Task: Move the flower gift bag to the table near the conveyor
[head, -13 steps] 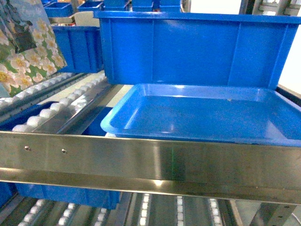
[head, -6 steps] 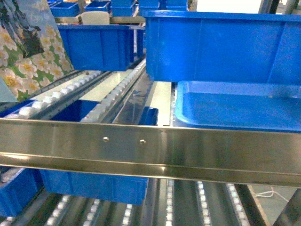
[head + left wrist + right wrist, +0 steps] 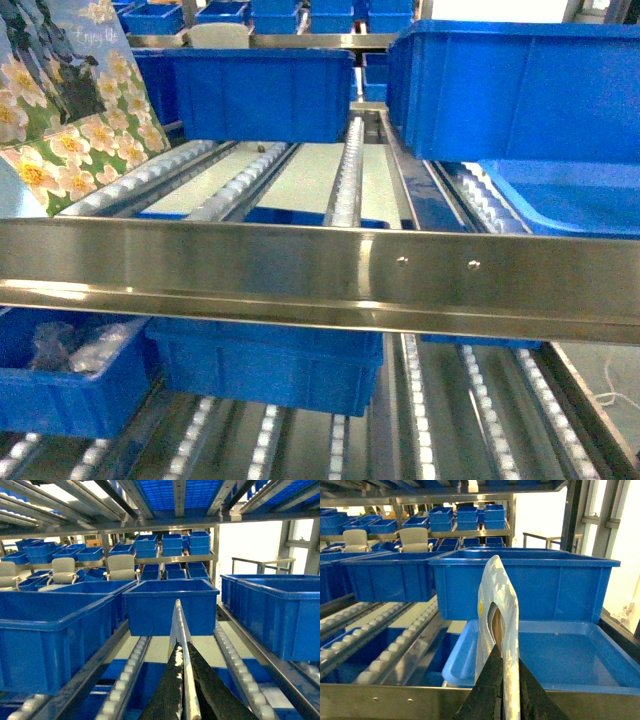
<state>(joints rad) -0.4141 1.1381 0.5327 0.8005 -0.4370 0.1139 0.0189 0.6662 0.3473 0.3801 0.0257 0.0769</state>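
Head view: flower-printed paper gift bag (image 3: pixel 70 110) at upper left, upright and tilted, white blossoms on green with a dark panel near the top, lower edge over the left lane of the conveyor of small white rollers in grey steel rails (image 3: pixel 345 185). Cannot tell if touching the rollers. No gripper visible in this view.

Wide brushed-steel front rail (image 3: pixel 300 275) across the middle of the frame. Behind it, 2 deep blue plastic bins (image 3: pixel 250 95) on the roller lanes, 1 centre and 1 right. Shallow blue plastic tray (image 3: pixel 570 195) just in front of the right bin. More blue bins on the lower level under the rail.

Left wrist view: left gripper (image 3: pixel 184 690), dark fingers closed tight on a thin pale sheet edge (image 3: pixel 178 625) seen edge-on, rising straight up from the jaws. Likely the gift bag's top; print not visible here.

Right wrist view: right gripper (image 3: pixel 505 690), dark fingers pinched shut on a pale mottled flat bag top with an oval handle cut-out (image 3: pixel 495 610), standing upright above the jaws, blue tray behind it. Cannot tell whether same bag as the left one.
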